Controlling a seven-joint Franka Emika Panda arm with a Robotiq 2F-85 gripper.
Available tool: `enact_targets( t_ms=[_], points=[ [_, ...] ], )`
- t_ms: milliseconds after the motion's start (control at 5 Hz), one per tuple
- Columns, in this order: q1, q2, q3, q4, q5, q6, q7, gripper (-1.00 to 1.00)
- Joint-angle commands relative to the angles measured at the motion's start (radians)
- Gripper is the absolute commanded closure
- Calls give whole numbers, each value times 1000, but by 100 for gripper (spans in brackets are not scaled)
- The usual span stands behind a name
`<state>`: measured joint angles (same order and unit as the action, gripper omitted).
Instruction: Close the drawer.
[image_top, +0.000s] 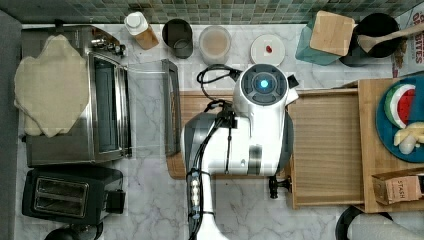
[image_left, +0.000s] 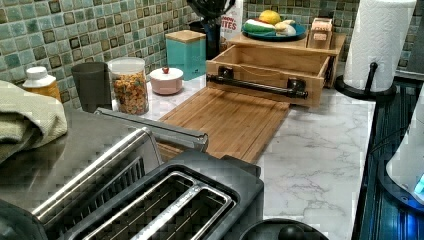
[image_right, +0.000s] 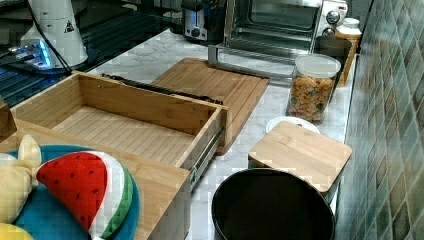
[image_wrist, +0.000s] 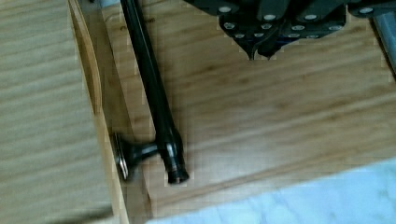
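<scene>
The gripper (image_wrist: 261, 49) hangs over the cutting board (image_wrist: 280, 116) with its fingertips drawn together to a point and nothing between them, a little way off from the dark bar handle (image_wrist: 154, 98) on the drawer front. The drawer (image_top: 327, 150) stands pulled well out of the wooden cabinet (image_top: 372, 145), its striped bottom bare and its slide rail (image_right: 205, 152) showing along one side in the right view. The arm (image_top: 250, 130) sits over the board in the top view, just on the top view's left of the drawer front, which I judge a sensible station for pushing the front toward the cabinet (the handle stands proud and would be met first). The board lies flat against the drawer's base, so the way behind the gripper is open; the paper towel roll (image_left: 377, 42) stands near one corner of the drawer but off its line of travel.
</scene>
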<state>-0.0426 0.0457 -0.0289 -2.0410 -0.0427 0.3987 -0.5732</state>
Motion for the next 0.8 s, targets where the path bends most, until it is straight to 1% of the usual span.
enact_targets(
  t_ms=[200, 400, 600, 800],
  points=[
    [4, -84, 0, -224, -109, 170, -40, 100],
    [-3, -54, -4, -245, -147, 229, -21, 100],
    [-29, -6, -31, -262, -125, 342, -114, 100],
    [-49, 18, -38, -272, -102, 379, -147, 100]
  ],
)
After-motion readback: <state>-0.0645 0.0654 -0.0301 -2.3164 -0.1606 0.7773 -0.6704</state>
